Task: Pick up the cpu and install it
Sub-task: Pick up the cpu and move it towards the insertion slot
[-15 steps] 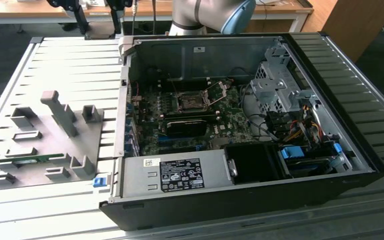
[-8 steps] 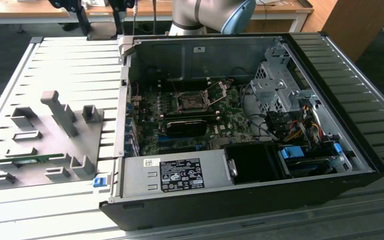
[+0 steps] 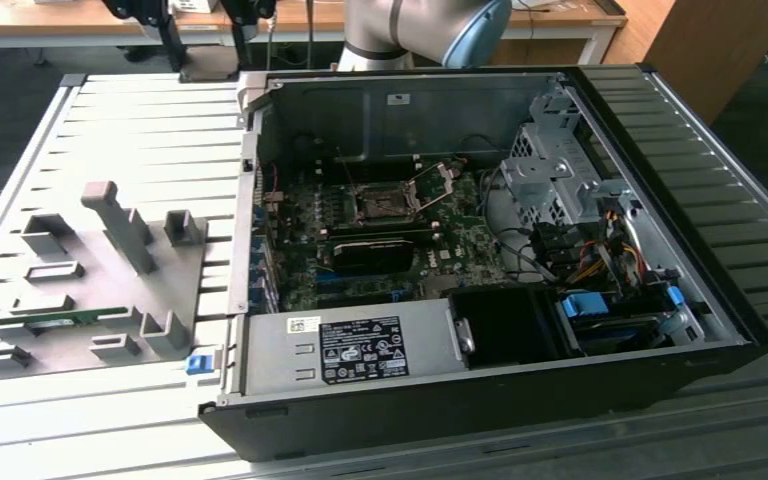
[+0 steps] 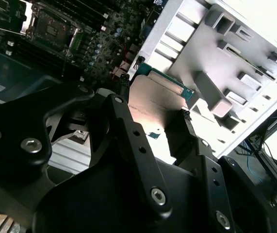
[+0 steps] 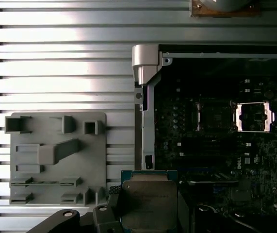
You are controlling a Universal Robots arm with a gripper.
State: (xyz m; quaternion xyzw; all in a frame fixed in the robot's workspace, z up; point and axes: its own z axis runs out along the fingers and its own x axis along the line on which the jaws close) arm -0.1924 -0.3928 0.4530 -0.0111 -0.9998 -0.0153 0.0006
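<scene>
Slatted tabletop [image 3: 131,130] below end effector [image 4: 150,109]; open computer case [image 3: 491,400] and grey fixture tray [image 3: 104,290] side by side on it, both well apart from end effector. Motherboard socket [image 3: 387,205] with frame flipped open, far off from end effector. Fingers closed part-way, clamping cpu [image 4: 160,94] by opposite edges, silvery top showing in both wrist views, held up off tray and case

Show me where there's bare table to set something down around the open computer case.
Bare slatted table lies between the grey fixture plate and the far edge, and again along the exterior view's right of the computer case. The plate is studded with holders; inside the case, motherboard and cables crowd the floor. The gripper holds the cpu.
</scene>
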